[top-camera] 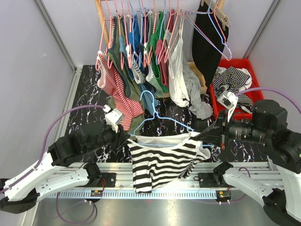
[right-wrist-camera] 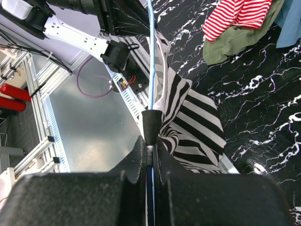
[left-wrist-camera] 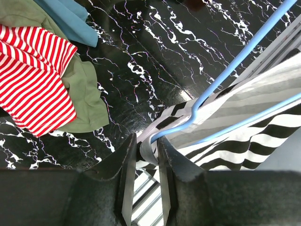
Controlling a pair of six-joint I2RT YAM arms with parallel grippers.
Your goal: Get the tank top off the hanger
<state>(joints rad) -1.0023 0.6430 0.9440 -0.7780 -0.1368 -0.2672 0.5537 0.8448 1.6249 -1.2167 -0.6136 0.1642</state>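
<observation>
A black-and-white striped tank top [top-camera: 162, 160] hangs on a light-blue wire hanger [top-camera: 155, 110] held over the table's near edge. Its lower part drapes over the aluminium rail. My left gripper [top-camera: 126, 137] is at the hanger's left end. In the left wrist view it [left-wrist-camera: 146, 153] is slightly open around the tank top's grey strap [left-wrist-camera: 149, 149], where the hanger's corner [left-wrist-camera: 188, 120] sits. My right gripper [top-camera: 204, 136] is at the right end. In the right wrist view it [right-wrist-camera: 150, 146] is shut on the hanger's wire [right-wrist-camera: 151, 56], with the tank top [right-wrist-camera: 193, 122] bunched beside it.
A wooden rack [top-camera: 141, 37] of garments on pink hangers stands at the back. A red-and-white striped top [top-camera: 117, 92] and an olive garment [left-wrist-camera: 84, 94] lie back left. A grey pile [top-camera: 195, 94] lies by a red bin [top-camera: 247, 68] at the right.
</observation>
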